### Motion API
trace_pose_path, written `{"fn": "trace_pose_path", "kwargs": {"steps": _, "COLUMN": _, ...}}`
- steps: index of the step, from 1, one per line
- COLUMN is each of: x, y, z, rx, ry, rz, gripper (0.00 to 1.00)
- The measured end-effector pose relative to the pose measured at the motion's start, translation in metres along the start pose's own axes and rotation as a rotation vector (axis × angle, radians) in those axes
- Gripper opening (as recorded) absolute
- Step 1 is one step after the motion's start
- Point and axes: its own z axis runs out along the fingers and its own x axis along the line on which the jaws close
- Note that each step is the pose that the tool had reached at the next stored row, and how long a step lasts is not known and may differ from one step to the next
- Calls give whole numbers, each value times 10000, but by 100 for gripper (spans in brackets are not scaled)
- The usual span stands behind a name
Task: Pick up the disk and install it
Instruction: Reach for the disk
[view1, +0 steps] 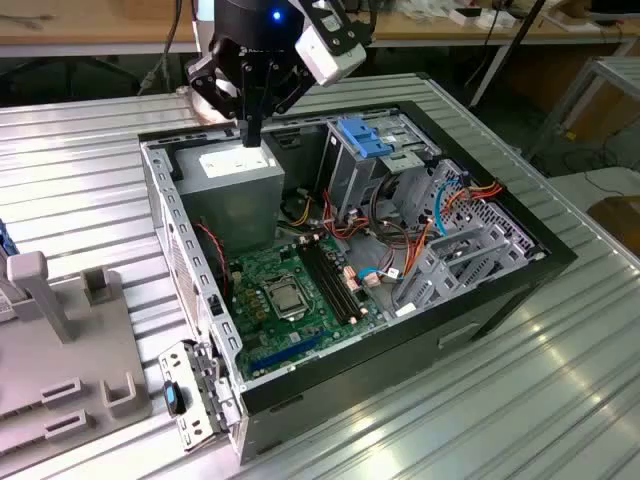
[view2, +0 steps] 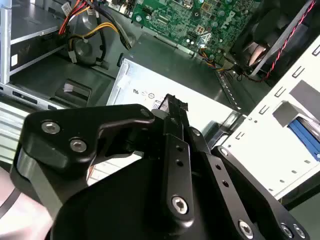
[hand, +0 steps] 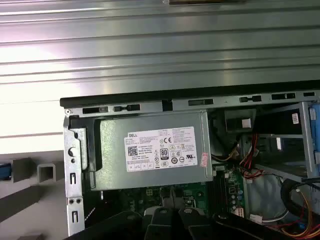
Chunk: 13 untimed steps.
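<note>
We logged the hand (view1: 250, 142) closed, empty, above the power supply (view1: 235, 178) inside the open case (view1: 557, 252). A blue edge (view1: 3, 250) at the exterior view's 9 o'clock was cut off and unidentifiable.

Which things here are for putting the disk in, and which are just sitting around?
For the job: end effector, hovering empty; disk, probably that blue sliver beside the grey holder; drive cage, likely its home.
Just sitting there: power box under the end effector, green circuit board, coloured wires, light-blue clip.
</note>
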Motion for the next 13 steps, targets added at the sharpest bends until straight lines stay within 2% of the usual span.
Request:
{"fn": "trace_pose_path", "kwargs": {"steps": 6, "x": 124, "y": -10, "z": -3, "rx": -1, "ry": -1, "rz": 0, "gripper": 11}}
{"fn": "trace_pose_path", "kwargs": {"steps": 13, "x": 219, "y": -17, "z": -6, "rx": 1, "ry": 0, "rz": -1, "gripper": 11}}
